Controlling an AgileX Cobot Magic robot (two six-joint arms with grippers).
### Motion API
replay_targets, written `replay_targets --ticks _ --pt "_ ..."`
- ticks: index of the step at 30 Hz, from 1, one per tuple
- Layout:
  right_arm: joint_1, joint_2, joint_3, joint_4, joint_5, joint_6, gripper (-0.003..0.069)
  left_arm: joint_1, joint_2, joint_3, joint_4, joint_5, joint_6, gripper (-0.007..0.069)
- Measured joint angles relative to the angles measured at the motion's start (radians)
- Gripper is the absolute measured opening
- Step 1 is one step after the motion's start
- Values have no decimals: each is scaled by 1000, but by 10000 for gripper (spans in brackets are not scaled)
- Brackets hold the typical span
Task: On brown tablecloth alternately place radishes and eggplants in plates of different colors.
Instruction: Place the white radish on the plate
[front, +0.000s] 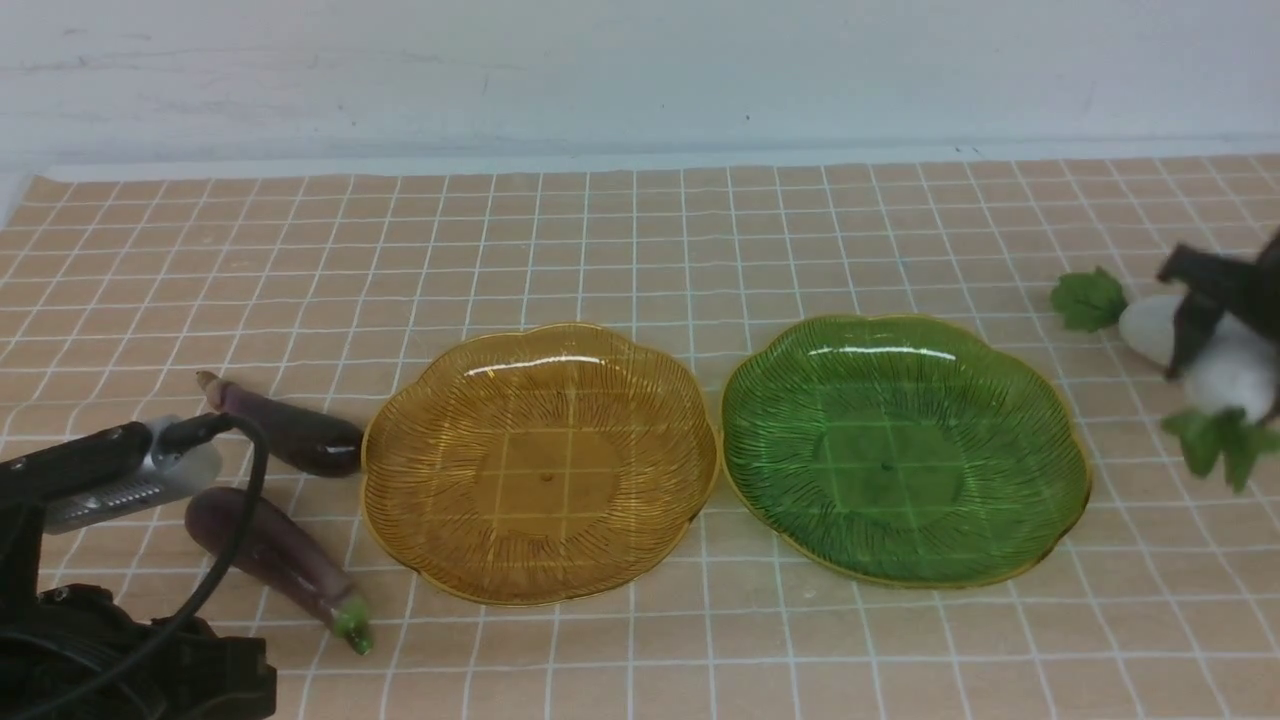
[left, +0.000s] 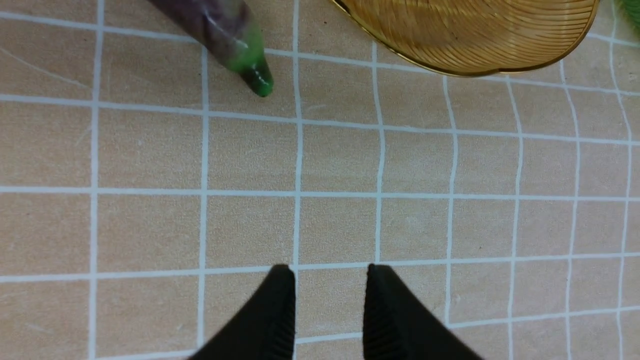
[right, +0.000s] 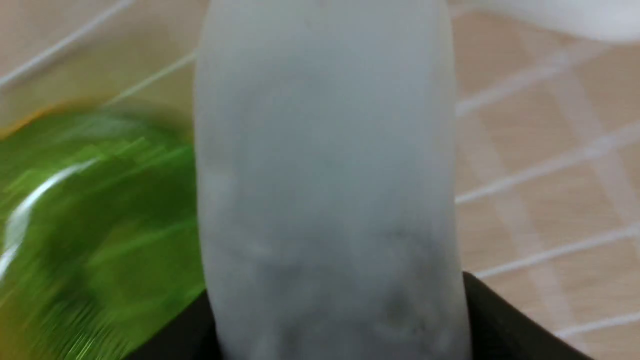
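Observation:
The amber plate (front: 540, 350) and the green plate (front: 905, 345) sit side by side on the brown tablecloth (front: 640, 250), both empty. Two eggplants lie left of the amber plate: a dark one with a brownish tip (front: 285, 432) and one with a green cap (front: 280, 560). The green-capped eggplant also shows in the left wrist view (left: 235, 45). My left gripper (left: 330, 272) is open and empty over bare cloth. My right gripper (front: 1215, 330) is shut on a white radish (front: 1235, 375), right of the green plate; this radish fills the right wrist view (right: 325, 175). The second radish (front: 1150, 325) lies just behind it.
My left arm and its cable (front: 90, 470) fill the front left corner beside the eggplants. A white wall (front: 640, 70) runs behind the cloth's far edge. The green plate's rim (right: 90, 225) lies just beside the held radish in the right wrist view.

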Motion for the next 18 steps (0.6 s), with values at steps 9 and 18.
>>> replay_targets --ticks 9,18 --pt "263 7 -1 -52 -67 -118 460 0 0 0 0 0 0 185" --pt "426 117 0 -292 -188 -69 498 0 0 0 0 -7 0 185"
